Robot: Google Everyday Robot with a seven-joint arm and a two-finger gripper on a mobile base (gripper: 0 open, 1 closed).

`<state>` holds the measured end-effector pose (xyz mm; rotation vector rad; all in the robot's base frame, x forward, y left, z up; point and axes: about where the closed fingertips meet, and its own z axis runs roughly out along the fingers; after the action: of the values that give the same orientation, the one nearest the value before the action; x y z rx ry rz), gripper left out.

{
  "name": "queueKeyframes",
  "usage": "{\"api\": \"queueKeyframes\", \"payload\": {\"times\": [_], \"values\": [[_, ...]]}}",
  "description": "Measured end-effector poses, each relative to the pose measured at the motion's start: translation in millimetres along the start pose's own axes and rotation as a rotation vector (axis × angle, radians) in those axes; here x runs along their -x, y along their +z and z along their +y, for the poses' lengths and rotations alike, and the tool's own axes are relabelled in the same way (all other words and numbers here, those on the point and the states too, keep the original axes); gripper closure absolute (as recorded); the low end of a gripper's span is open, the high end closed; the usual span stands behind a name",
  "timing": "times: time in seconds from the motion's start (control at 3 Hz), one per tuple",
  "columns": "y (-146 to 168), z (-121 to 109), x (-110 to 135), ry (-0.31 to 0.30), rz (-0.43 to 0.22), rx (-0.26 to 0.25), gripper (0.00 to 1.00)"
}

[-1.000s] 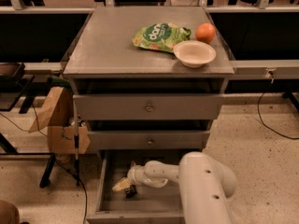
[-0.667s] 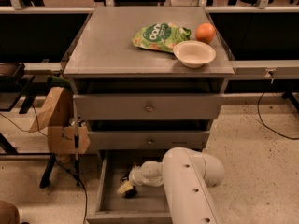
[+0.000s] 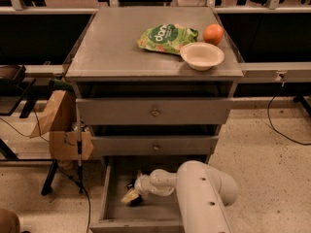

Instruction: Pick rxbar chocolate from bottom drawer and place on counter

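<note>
The bottom drawer (image 3: 112,212) is pulled open below two closed grey drawers. My white arm reaches down into it from the lower right. My gripper (image 3: 131,196) is low over the drawer floor at its left middle. A small dark thing (image 3: 131,184) lies right beside the gripper; it may be the rxbar chocolate, but I cannot tell for sure. The counter (image 3: 112,47) is the flat grey cabinet top above.
On the counter's right lie a green-and-white snack bag (image 3: 166,37), a white bowl (image 3: 202,55) and an orange fruit (image 3: 213,33). A brown paper bag (image 3: 56,114) and a cardboard box (image 3: 63,145) stand left of the cabinet, with cables on the floor.
My arm has moved down a little, and the gripper has stayed low at the drawer's left middle.
</note>
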<state>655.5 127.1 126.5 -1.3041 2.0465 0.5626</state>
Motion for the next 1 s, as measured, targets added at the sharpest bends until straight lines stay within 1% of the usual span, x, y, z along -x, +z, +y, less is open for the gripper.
{"api": "queueKeyframes", "payload": {"times": [0.33,0.67,1.0], "values": [[4.3,3.9,-15.0,-0.014,-0.098,0.025,0.0],[5.3,7.3,-21.4,-0.032,-0.137,0.022,0.0],[4.5,8.4,-22.2,-0.06,-0.146,0.007,0.18]]}}
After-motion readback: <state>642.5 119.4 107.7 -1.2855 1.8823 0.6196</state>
